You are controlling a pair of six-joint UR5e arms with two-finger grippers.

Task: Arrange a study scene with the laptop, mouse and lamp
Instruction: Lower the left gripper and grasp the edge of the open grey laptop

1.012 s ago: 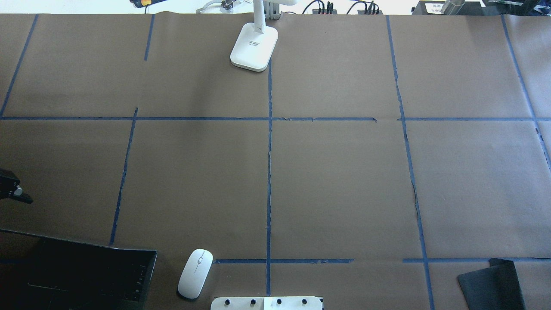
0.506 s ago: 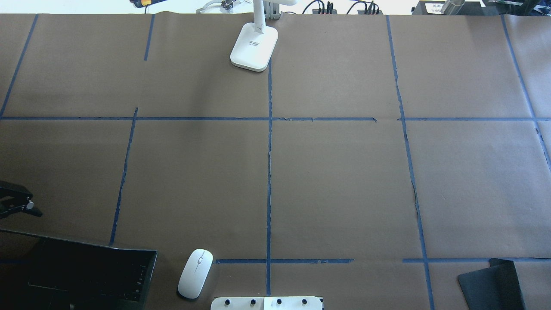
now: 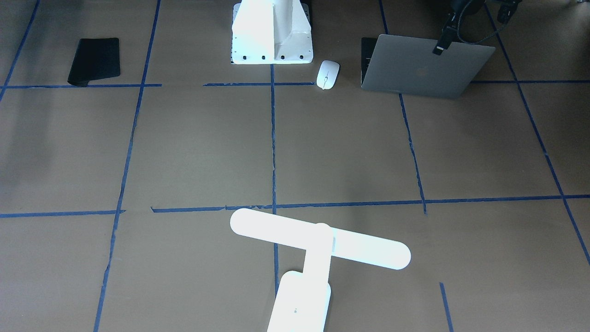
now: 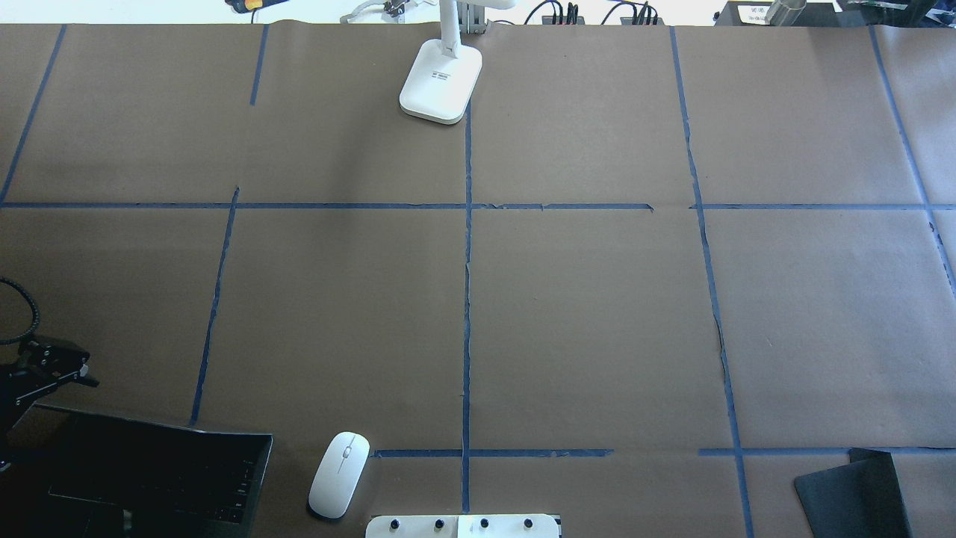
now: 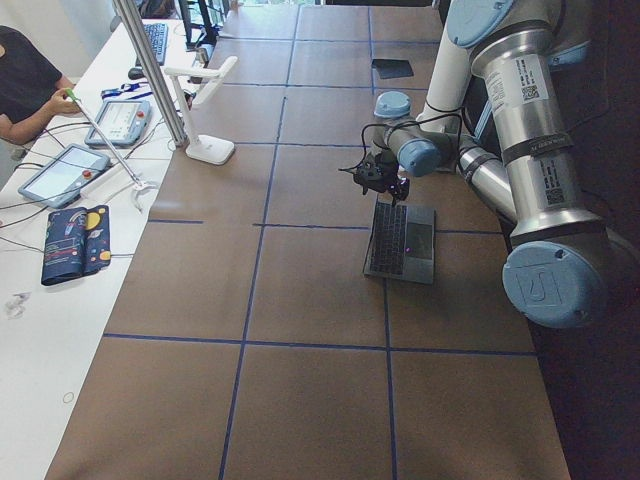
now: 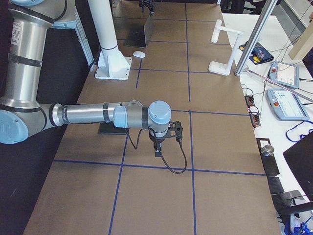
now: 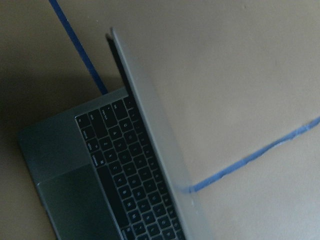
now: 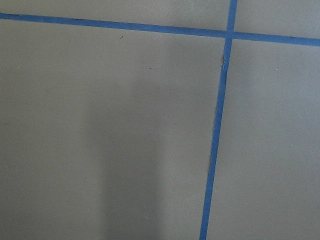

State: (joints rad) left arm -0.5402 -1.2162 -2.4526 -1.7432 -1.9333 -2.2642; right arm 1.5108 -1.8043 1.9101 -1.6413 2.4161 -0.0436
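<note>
The grey laptop [image 4: 157, 478] stands open at the near left of the table; its lid [image 3: 424, 67] faces the front view and its keys show in the left wrist view [image 7: 125, 175]. My left gripper [image 4: 78, 370] hangs just beyond the lid's top edge with its jaws apart, one fingertip [image 3: 440, 47] in front of the lid. The white mouse [image 4: 340, 474] lies right of the laptop. The white lamp [image 3: 318, 242] stands at the far middle, its base [image 4: 441, 81] on the centre tape line. My right gripper [image 6: 159, 147] hovers low over bare paper; it is open.
A black mat [image 4: 851, 493] lies at the near right corner. The white bolted pedestal [image 3: 272, 32] stands at the near middle, close to the mouse. Blue tape lines cross the brown paper. Tablets and an operator [image 5: 25, 80] are beyond the far edge.
My left gripper has moved nearer and slightly right, toward the laptop lid's top edge. The laptop, the mouse and the lamp have not moved.
</note>
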